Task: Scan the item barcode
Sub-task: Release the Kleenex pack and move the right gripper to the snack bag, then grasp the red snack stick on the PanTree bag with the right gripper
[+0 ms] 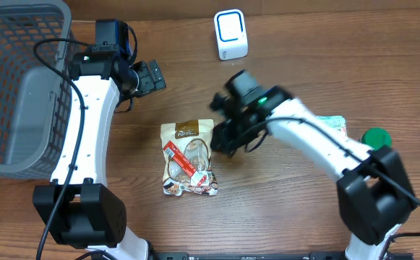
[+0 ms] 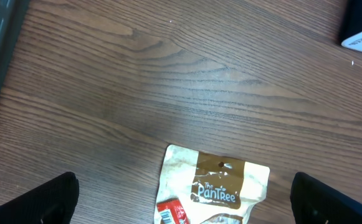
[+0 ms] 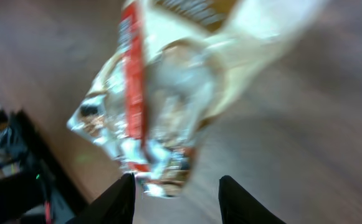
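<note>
The item is a cream and brown snack bag (image 1: 188, 159) with a red label, lying flat mid-table. In the left wrist view the bag (image 2: 218, 180) sits at the bottom edge, and a barcode (image 2: 166, 215) shows on its red label. My left gripper (image 1: 149, 76) hovers open above and behind the bag, fingers (image 2: 50, 199) wide apart. My right gripper (image 1: 223, 137) is at the bag's right edge. Its view is blurred: the bag (image 3: 162, 93) fills the upper middle of the frame just beyond the open fingers (image 3: 121, 199), with nothing between them. A white scanner (image 1: 230, 35) stands at the back.
A grey mesh basket (image 1: 18, 87) takes up the far left. A green round object (image 1: 375, 137) and a pale packet (image 1: 334, 124) lie at the right, behind the right arm. The scanner's corner (image 2: 361, 28) shows at the top right of the left wrist view.
</note>
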Robot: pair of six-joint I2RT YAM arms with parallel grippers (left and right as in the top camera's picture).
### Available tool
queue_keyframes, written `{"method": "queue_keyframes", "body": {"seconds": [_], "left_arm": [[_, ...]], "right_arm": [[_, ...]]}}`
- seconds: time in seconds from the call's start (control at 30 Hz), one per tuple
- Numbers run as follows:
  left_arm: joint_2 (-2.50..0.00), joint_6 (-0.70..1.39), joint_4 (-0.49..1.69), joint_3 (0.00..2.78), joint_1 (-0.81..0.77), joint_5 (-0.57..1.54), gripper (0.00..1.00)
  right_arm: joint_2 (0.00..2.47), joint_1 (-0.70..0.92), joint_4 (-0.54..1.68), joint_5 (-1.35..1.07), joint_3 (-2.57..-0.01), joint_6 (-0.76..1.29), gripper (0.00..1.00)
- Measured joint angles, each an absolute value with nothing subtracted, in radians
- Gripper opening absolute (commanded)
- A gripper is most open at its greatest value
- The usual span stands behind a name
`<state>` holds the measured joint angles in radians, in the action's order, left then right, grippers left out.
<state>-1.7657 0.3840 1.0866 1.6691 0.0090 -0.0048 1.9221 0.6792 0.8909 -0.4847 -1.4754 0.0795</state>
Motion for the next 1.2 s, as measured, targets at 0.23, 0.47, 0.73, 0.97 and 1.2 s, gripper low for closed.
{"method": "queue_keyframes", "body": {"seconds": [0.23, 0.47, 0.73, 0.97, 1.2], "left_arm": [[-1.766, 0.384, 1.087, 1.669, 0.009, -0.005, 1.0], [-1.766, 0.384, 1.087, 1.669, 0.009, -0.005, 1.0], [-1.766, 0.384, 1.087, 1.669, 0.009, -0.005, 1.0], [-1.766, 0.384, 1.087, 1.669, 0.009, -0.005, 1.0], [-1.766, 0.384, 1.087, 1.669, 0.009, -0.005, 1.0]], "right_arm": [[1.927, 0.836, 0.845, -0.35, -1.475, 0.14, 0.4], [1.929, 0.958, 0.81, -0.18, -1.475, 0.164, 0.4], [1.937, 0.996, 0.8, -0.048, -1.475, 0.168, 0.39], [1.939, 0.997, 0.747, -0.025, -1.422, 0.175, 0.39], [1.94, 0.997, 0.696, -0.029, -1.362, 0.194, 0.36]]}}
